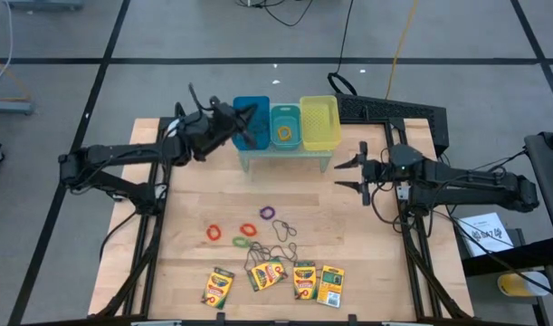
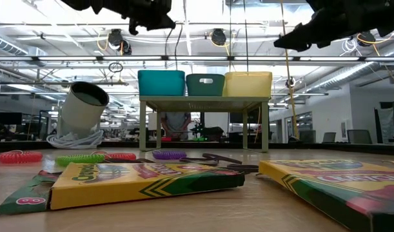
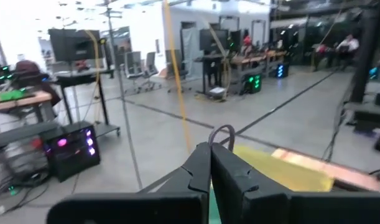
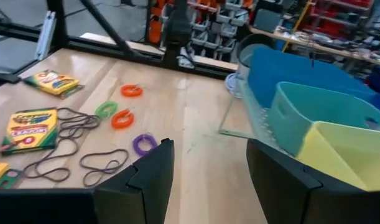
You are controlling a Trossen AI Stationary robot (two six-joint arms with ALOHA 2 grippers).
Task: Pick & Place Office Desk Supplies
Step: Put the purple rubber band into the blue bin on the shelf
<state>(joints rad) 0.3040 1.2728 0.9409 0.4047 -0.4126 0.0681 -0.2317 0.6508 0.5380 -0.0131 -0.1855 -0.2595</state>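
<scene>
My left gripper (image 1: 249, 127) is raised over the blue bin (image 1: 252, 113), shut on a thin brownish wiry loop (image 3: 223, 132). My right gripper (image 1: 353, 172) hovers open right of the bins, holding nothing. On the table lie red (image 1: 214, 232), orange (image 1: 249, 229), green (image 1: 243, 243) and purple (image 1: 267, 212) ring bands. More wiry loops (image 1: 283, 230) lie flat beside them. Several yellow-and-green crayon boxes (image 1: 304, 281) lie flat near the front edge. One orange band (image 1: 283, 134) lies inside the teal bin (image 1: 285, 127). My left gripper pinches the wiry loop between its two fingertips (image 3: 199, 165). Only a small arc (image 3: 224, 129) shows, sticking out past the tips. The fingers lie level, pointing toward the table's right side. The loop is lifted clear of the table, above the bins.
The blue, teal and yellow bins (image 1: 319, 122) stand side by side on a small raised stand (image 2: 203, 102) at the table's far side. A round silvery-white roll (image 2: 84, 109) lies tilted left of the stand. Bare wood (image 1: 348, 226) lies between the stand and the supplies.
</scene>
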